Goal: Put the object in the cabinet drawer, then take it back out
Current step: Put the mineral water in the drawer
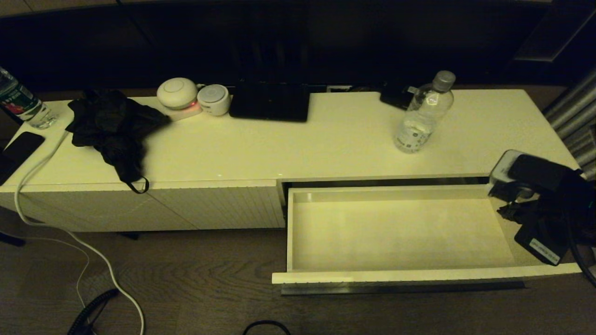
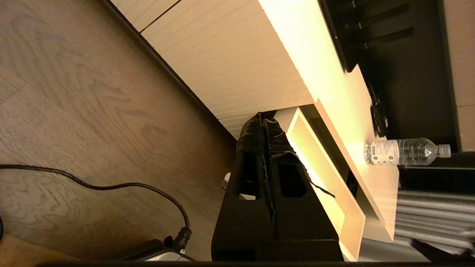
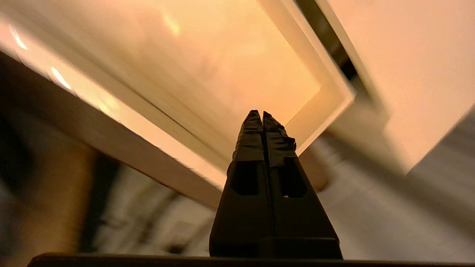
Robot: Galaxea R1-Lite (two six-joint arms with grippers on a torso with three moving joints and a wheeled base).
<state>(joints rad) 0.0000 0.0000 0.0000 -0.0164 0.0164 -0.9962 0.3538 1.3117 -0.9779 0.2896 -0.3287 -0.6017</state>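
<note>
The small clear water bottle (image 1: 423,114) with a grey cap stands upright on the cabinet top, behind the drawer; it also shows in the left wrist view (image 2: 404,151). The cabinet drawer (image 1: 419,275) is pulled wide out and its pale interior holds nothing. A dark strip runs below its front. My right arm (image 1: 535,209) hangs over the drawer's right end, and the right gripper (image 3: 262,113) is shut with nothing in it, above the drawer's inside corner. My left gripper (image 2: 261,116) is shut and empty, parked low above the floor to the left of the drawer (image 2: 297,122).
On the cabinet top lie a black cloth (image 1: 111,125), two white round devices (image 1: 177,93), a black box (image 1: 270,102), a dark-labelled bottle (image 1: 21,104) and a phone (image 1: 21,146). A white cable (image 1: 70,232) trails to the floor. A ribbed panel (image 1: 209,204) adjoins the drawer.
</note>
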